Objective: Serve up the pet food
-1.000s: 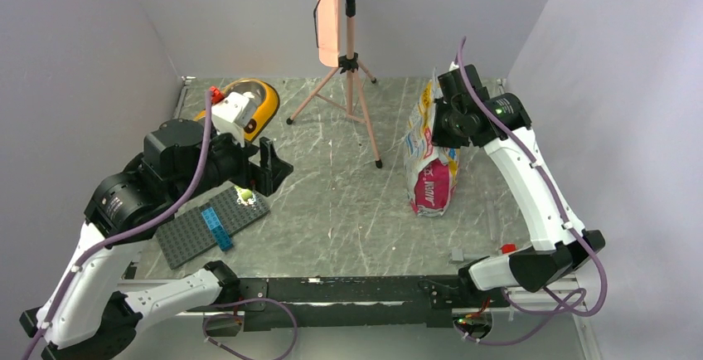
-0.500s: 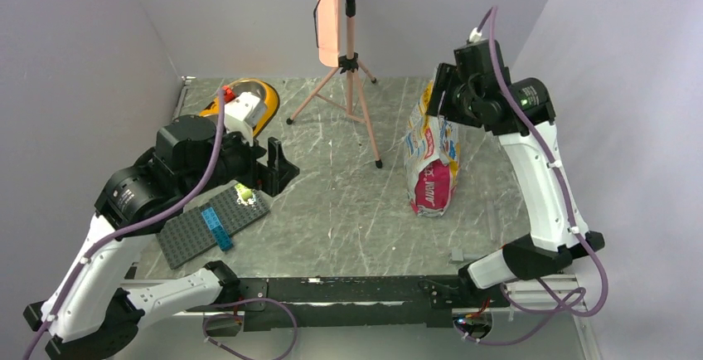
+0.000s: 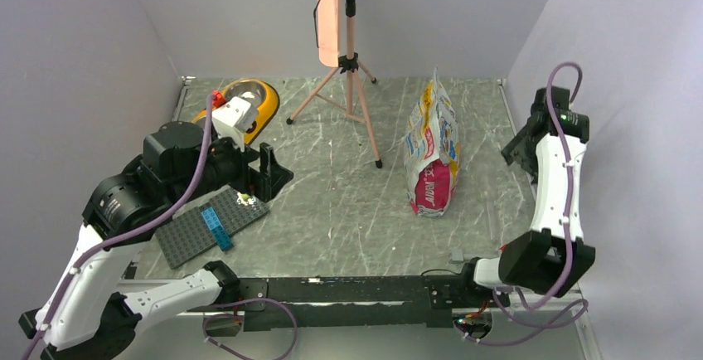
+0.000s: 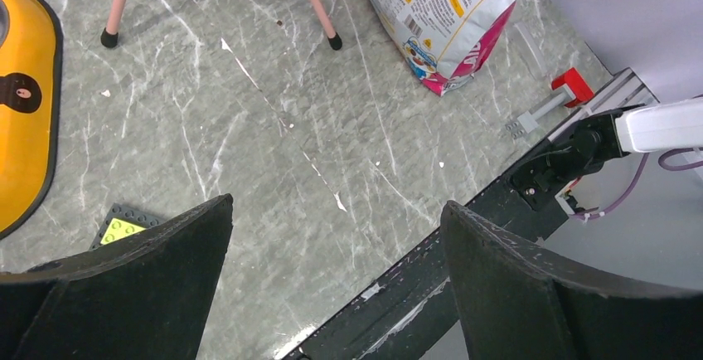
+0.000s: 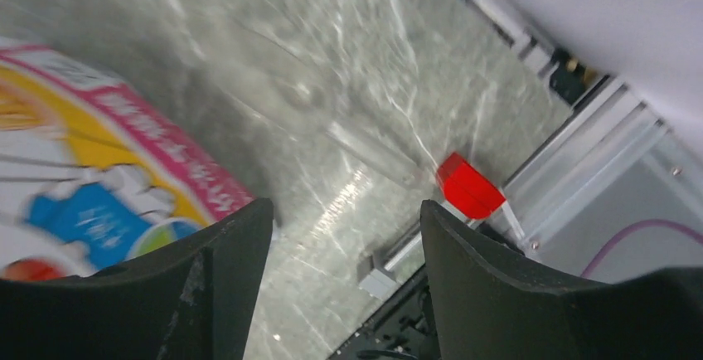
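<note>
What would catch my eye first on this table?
A bright cartoon-printed bag stands upright, right of the table middle. A pink tripod lamp rises at the back centre. A yellow dish sits in the far left corner, partly behind the left arm.

White-yellow-pink printed bag, yellow dish, grey veined table, pink tripod
</note>
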Robot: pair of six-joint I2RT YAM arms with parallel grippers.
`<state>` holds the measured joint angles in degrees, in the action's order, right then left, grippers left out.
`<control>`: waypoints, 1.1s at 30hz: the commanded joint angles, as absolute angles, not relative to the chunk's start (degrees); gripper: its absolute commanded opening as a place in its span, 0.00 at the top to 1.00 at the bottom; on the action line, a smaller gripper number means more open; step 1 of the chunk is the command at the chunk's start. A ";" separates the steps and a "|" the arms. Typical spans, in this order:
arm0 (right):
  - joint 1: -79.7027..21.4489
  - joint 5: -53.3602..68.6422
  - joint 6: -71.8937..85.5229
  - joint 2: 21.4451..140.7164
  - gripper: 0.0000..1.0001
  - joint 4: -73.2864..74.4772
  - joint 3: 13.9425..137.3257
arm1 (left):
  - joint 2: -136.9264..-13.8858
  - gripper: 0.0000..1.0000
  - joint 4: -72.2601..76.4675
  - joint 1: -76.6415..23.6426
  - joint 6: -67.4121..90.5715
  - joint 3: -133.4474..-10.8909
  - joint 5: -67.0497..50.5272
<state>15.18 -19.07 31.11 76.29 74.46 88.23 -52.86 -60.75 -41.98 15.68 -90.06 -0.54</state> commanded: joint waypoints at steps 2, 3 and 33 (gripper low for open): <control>22.87 -5.87 25.24 79.31 0.28 67.19 72.62 | -50.98 0.01 -60.61 -42.21 14.03 -90.45 1.40; 24.07 -4.46 24.44 79.76 0.27 65.37 69.09 | -50.59 0.01 -60.50 -42.20 13.90 -90.06 1.75; 29.21 4.44 25.51 97.33 1.00 32.73 57.83 | -54.66 0.02 -64.65 -42.19 18.04 -97.35 1.38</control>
